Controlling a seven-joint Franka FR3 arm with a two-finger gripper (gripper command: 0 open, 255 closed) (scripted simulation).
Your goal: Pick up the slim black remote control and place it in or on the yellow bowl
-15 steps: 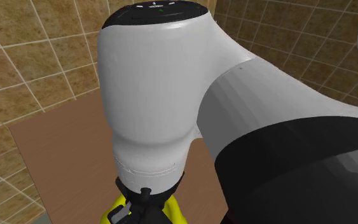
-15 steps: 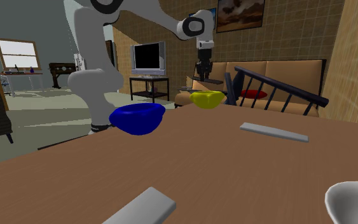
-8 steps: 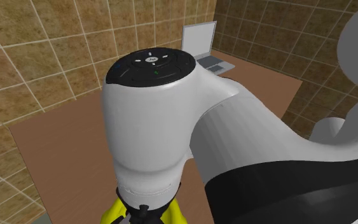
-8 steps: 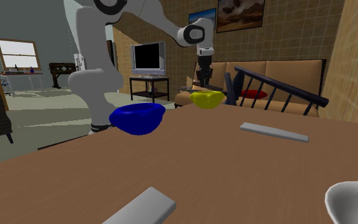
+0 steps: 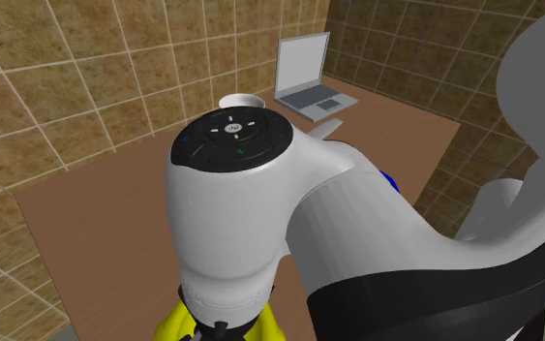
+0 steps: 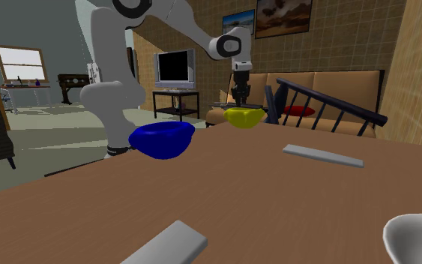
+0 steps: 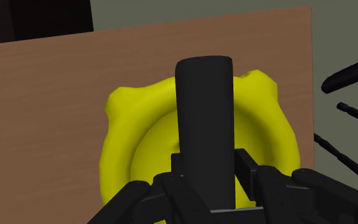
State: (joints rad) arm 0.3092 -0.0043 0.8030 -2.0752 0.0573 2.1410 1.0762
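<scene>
Shoulder view: white arm link [image 5: 231,223] blocks most of the frame. Yellow bowl [image 5: 175,325] peeks out at both sides under it, on the brown tabletop [image 5: 96,223]. At the far end are an open laptop [image 5: 305,70], a white bowl [image 5: 241,100] and an edge of a blue bowl [image 5: 388,181].

Second exterior view: gripper [image 6: 240,97] points down, directly above the yellow bowl [image 6: 243,116] at the tabletop's far edge. Blue bowl [image 6: 162,139] sits nearer, to the left. Two flat grey slabs [image 6: 323,155] [image 6: 164,244] lie on the tabletop, well apart.

Wrist view: remote control [image 7: 204,127] is slim, plain black, with a rounded far end; no buttons visible. Fingers [image 7: 244,168] clamp it on both sides toward its near end. It lies about level, crosswise to the gripper [image 7: 206,175], over the middle of the yellow bowl [image 7: 126,146], which has a wavy rim. Can't tell if the tip touches the bowl.
</scene>
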